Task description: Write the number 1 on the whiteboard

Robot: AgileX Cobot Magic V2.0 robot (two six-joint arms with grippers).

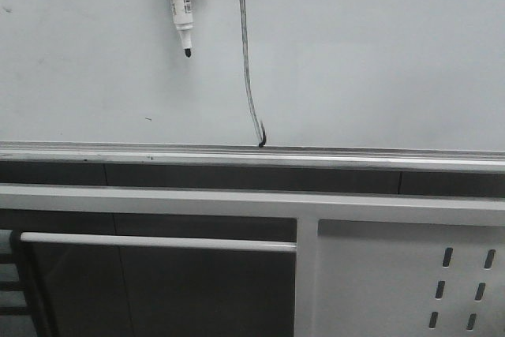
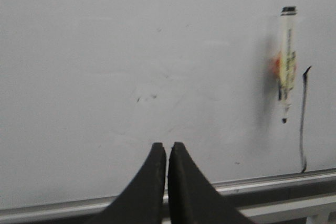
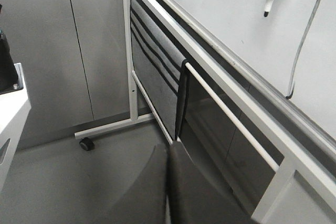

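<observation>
The number 1 is a long thin black stroke on the whiteboard, running from a small hook at the top down to a tick at the silver rail. A white marker hangs on the board left of the stroke, tip down, held by an orange-red piece with clear tape. The stroke and marker also show in the left wrist view, and both in the right wrist view. My left gripper is shut and empty, facing bare board. My right gripper is shut and empty, low over the floor.
Below the board is a white frame with a horizontal white bar and a white perforated panel at the right. A stand leg with a black caster rests on the grey floor. A white edge juts in beside the right gripper.
</observation>
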